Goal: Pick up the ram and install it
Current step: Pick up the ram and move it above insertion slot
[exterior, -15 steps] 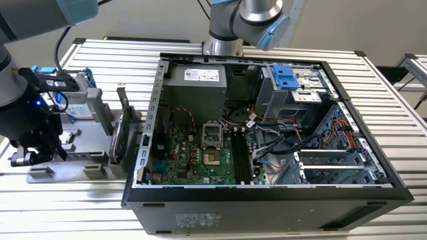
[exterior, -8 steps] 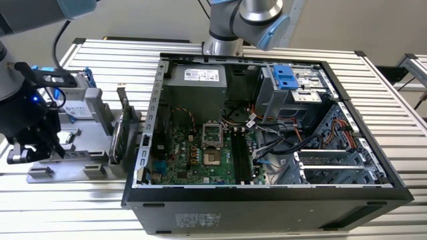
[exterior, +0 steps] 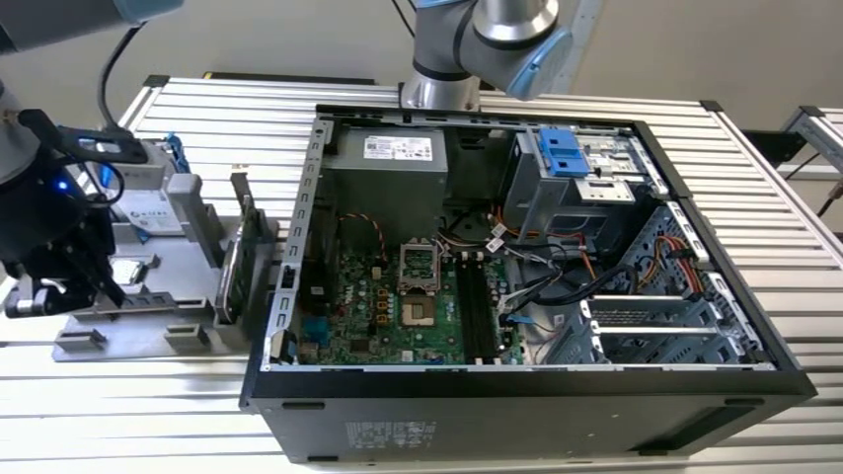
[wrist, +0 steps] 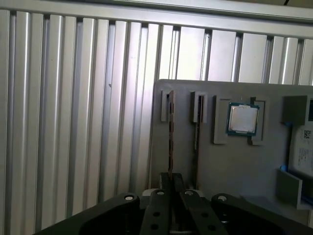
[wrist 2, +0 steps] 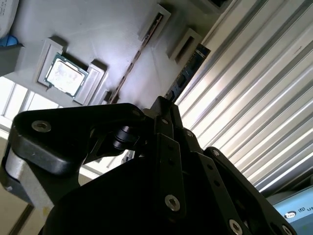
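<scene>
The ram (wrist: 171, 137) is a thin dark board that is held on edge above the empty outer slot of the grey parts fixture (wrist: 234, 166). In the second wrist view the ram (wrist 2: 190, 71) shows black chips. My gripper (wrist: 171, 177) has its fingers pressed together on the ram's top edge, partway along its length. In the second wrist view the gripper (wrist 2: 164, 104) meets the same board. In the exterior view the gripper (exterior: 93, 286) hangs over the fixture (exterior: 132, 341) at that view's left.
A second thin board (wrist: 197, 129) stands in the neighbouring slot. A processor chip (wrist: 243, 119) and a hard drive in a blue frame (exterior: 148, 207) lie further along the fixture. A green expansion card (exterior: 244, 252) stands beside the open computer case (exterior: 527, 385), whose memory slots (exterior: 477, 306) face up.
</scene>
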Tool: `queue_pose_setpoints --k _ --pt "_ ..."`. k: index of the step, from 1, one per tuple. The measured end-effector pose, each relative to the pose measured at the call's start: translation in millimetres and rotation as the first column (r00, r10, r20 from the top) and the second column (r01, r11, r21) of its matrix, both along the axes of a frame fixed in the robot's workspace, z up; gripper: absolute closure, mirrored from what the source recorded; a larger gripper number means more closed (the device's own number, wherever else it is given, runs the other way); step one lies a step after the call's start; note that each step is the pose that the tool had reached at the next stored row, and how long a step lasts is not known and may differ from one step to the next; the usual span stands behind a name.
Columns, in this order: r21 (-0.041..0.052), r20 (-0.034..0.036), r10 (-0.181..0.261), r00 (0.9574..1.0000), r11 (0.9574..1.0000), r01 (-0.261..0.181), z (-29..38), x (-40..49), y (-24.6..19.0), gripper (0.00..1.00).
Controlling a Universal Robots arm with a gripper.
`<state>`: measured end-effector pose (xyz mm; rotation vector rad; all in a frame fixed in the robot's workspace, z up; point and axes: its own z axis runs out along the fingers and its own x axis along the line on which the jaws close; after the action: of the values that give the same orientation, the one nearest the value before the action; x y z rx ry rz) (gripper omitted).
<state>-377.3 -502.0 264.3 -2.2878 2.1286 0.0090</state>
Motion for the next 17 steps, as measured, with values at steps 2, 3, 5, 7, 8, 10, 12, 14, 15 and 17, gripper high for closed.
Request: queue_pose_setpoints --k 2,3,5,7,8,10,12,14,15,17 --pt "0.0 0.0 0.0 1.0 1.0 0.0 2.2 0.0 0.0 1.0" --pt "0.0 0.0 0.0 1.0 1.0 0.0 3.4 0.0 0.0 1.0" --pt "0.0 0.0 0.0 1.0 1.0 0.0 5.5 0.0 0.0 1.0" --pt "0.0 0.0 0.0 1.0 1.0 0.0 7.4 0.0 0.0 1.0" --pt "0.0 0.0 0.0 1.0 1.0 0.0 8.3 0.0 0.0 1.0" --pt "0.0 0.0 0.0 1.0 1.0 0.0 10.2 0.0 0.0 1.0" --pt "0.0 0.0 0.0 1.0 1.0 0.0 12.0 0.0 0.0 1.0" --pt "0.0 0.0 0.0 1.0 1.0 0.0 13.8 0.0 0.0 1.0" --pt "0.0 0.0001 0.0 1.0 1.0 0.0 14.6 0.0 0.0 1.0" --pt "0.0 0.0 0.0 1.0 1.0 0.0 16.3 0.0 0.0 1.0"
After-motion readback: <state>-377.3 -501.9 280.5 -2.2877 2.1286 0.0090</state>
